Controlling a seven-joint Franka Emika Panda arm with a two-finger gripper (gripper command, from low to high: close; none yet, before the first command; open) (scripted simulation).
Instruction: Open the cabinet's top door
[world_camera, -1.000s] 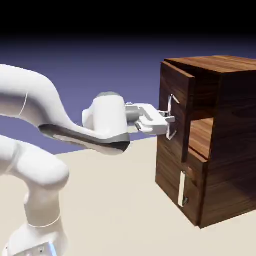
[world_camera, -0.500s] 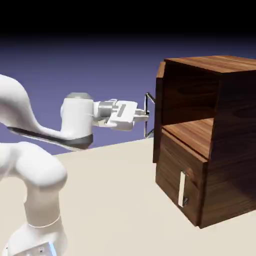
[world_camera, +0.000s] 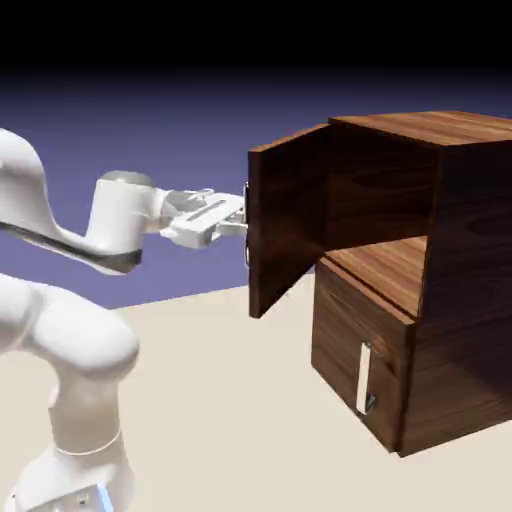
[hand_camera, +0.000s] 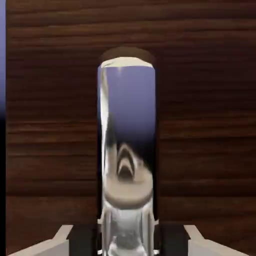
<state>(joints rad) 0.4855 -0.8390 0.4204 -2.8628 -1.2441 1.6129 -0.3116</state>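
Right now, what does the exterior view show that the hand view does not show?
Only the exterior view shows the arm, the whole cabinet, its open upper compartment and the lower door. Only the hand view shows the silver handle close up, shiny, between the fingertips. Both show the top door and the gripper shut on its handle.

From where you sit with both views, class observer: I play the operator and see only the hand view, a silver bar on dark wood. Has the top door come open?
Observer: Yes. In the exterior view the top door stands swung out from the cabinet, its upper compartment showing.
Operator: Is the other door open too?
Observer: No, the lower door sits flush, its short handle untouched.
Operator: Where is the gripper on the door?
Observer: The gripper meets the door's outer face at its free edge, shut on the handle.
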